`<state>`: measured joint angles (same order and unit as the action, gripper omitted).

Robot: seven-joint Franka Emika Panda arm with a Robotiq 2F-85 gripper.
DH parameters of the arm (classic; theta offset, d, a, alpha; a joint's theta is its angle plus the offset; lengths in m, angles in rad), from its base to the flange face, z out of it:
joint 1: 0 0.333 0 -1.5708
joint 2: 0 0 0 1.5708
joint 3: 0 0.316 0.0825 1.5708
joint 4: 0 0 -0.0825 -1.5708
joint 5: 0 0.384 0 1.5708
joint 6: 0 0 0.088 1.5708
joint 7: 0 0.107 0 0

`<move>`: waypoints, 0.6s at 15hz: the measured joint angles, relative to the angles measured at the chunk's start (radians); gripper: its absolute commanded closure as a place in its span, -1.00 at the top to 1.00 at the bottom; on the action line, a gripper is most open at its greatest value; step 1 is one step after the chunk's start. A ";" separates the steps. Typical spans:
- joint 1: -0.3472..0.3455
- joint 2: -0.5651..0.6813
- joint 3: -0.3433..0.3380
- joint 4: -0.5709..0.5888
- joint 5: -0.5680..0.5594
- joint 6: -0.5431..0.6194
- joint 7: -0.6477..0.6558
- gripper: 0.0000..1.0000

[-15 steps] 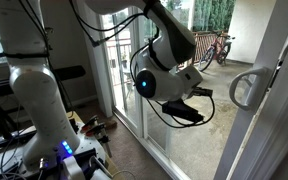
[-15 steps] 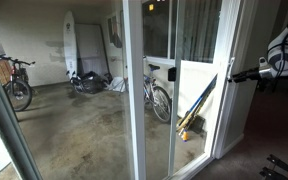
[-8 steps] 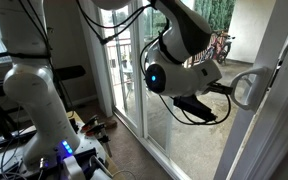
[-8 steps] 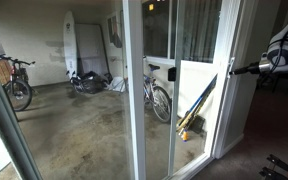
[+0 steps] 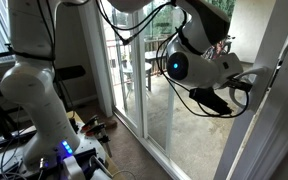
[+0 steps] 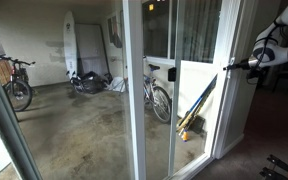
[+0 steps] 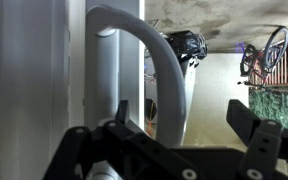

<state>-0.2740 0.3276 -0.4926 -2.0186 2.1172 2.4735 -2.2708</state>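
I am holding my gripper [image 7: 162,130] spread wide, with the white door handle [image 7: 144,45] standing just ahead, between its fingers.

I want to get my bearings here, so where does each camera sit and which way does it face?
Exterior view: indoors beside the robot's base, facing the glass door; arm and hand at the door handle.
Exterior view: along the glass door toward a bicycle beyond it; the hand enters at the right.
Wrist view: on the wrist, close on the door handle; fingers of the open hand at the bottom.
Shared: the hand, in all three.
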 measured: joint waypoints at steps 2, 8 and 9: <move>-0.007 0.027 0.011 0.018 0.000 0.003 0.000 1.00; -0.011 0.038 0.035 -0.029 0.001 0.001 -0.087 1.00; -0.012 0.038 0.035 -0.030 0.001 0.001 -0.093 1.00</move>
<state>-0.2862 0.3659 -0.4571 -2.0489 2.1185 2.4746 -2.3636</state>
